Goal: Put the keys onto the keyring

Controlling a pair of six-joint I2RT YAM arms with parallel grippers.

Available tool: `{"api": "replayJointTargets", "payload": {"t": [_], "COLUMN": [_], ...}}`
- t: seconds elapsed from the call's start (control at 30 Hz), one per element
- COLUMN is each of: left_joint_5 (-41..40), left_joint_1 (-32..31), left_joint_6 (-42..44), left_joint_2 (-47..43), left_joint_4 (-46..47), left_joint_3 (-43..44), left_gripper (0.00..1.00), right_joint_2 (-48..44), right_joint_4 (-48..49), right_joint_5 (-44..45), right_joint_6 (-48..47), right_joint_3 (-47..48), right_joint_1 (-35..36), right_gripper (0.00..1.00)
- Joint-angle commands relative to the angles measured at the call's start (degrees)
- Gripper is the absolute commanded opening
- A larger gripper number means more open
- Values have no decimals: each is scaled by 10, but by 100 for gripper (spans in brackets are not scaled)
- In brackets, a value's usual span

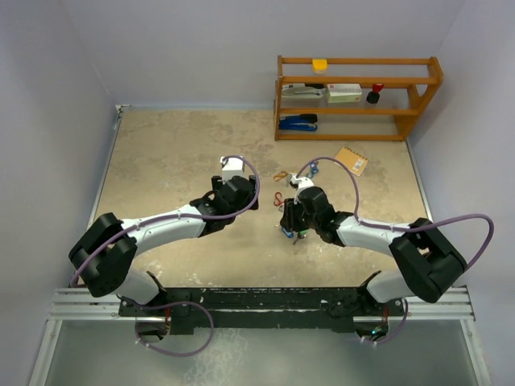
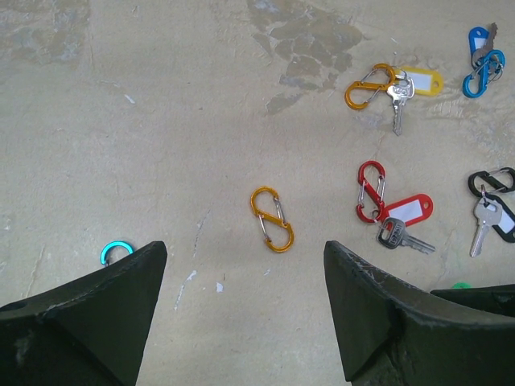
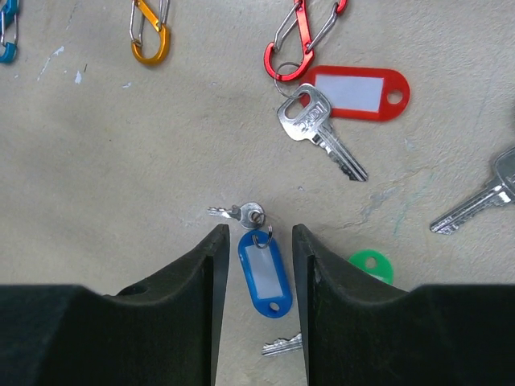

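While your right gripper (image 3: 257, 240) straddles the blue-tagged key (image 3: 263, 276), not quite pinching, your left gripper (image 2: 244, 251) hangs spread.

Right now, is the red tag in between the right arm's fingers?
No, the blue tag lies between the right fingers; the red tag lies farther out, near the red clip.

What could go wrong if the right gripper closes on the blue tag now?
1. The right gripper straddles the blue tag with thin gaps on either side. The flat plastic might tilt or slip when pinched, leaving its small key dangling.
2. A loose key between the fingers and the green tag beside one finger could get nudged or trapped.
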Motion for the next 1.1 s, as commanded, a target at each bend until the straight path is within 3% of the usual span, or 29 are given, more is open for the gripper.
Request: {"api": "replayJointTargets", "payload": {"t": [0.0,1.07], "left_joint_5": [-12,-7], "left_joint_1": [6,13], "left_joint_6": [-6,-5], "left_joint_2": [0,3], "left_joint_4": [10,10], "left_joint_3": [0,-1], "left_gripper": [76,76], "right_joint_2": [-3,19], "right_joint_4": [18,18], "right_joint_5": [-14,-15], "right_joint_6": [15,21], "right_joint_3": [-5,-6], "right_joint_1": [-1,-1], "right_gripper": [39,22]}}
